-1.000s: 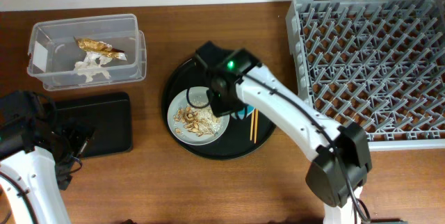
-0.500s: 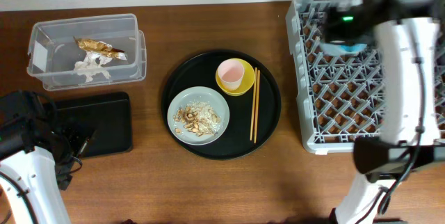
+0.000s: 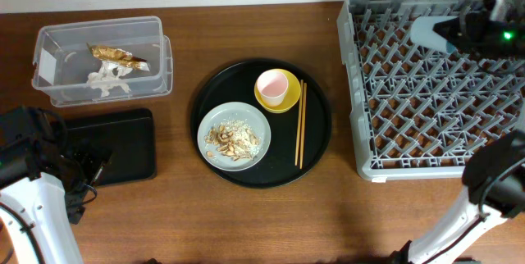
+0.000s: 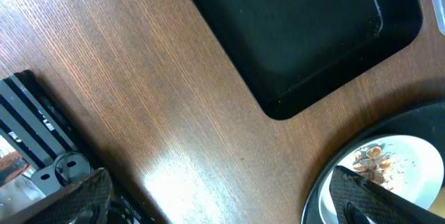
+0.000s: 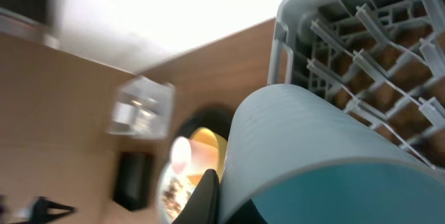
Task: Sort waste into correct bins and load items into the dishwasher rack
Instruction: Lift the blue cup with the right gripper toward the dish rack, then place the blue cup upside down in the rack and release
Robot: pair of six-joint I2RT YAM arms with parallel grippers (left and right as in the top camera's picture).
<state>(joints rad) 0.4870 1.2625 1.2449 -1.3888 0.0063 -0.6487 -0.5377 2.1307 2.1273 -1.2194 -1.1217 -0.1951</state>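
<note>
A: Nearest, then: left gripper (image 4: 217,175) well above the bare table (image 4: 139,78), jaws wide, nothing between them, just beside the shallow black tray (image 4: 306,36). Why there?

B: Probably parked clear of the work, handy for the scraps.

A: Further in?

B: Round black tray (image 3: 316,153) mid-table, carrying 1 grey plate (image 3: 238,110) with tan scraps (image 3: 232,139) on it, 1 pink cup (image 3: 274,86) nested in a yellow bowl (image 3: 289,105), and 2 chopsticks (image 3: 299,125) laid alongside. None of it sorted or loaded yet.

A: And farthest?

B: Far left, clear tub (image 3: 152,67) holding the gold wrapper (image 3: 115,53) and white tissue (image 3: 108,84). Far right, right gripper (image 3: 453,29) pinched shut on the small blue cup (image 3: 428,30), seemingly tipped sideways above the back rows of the rack (image 3: 410,116). Likely gripped by the wall so as to go down between the pegs.
</note>
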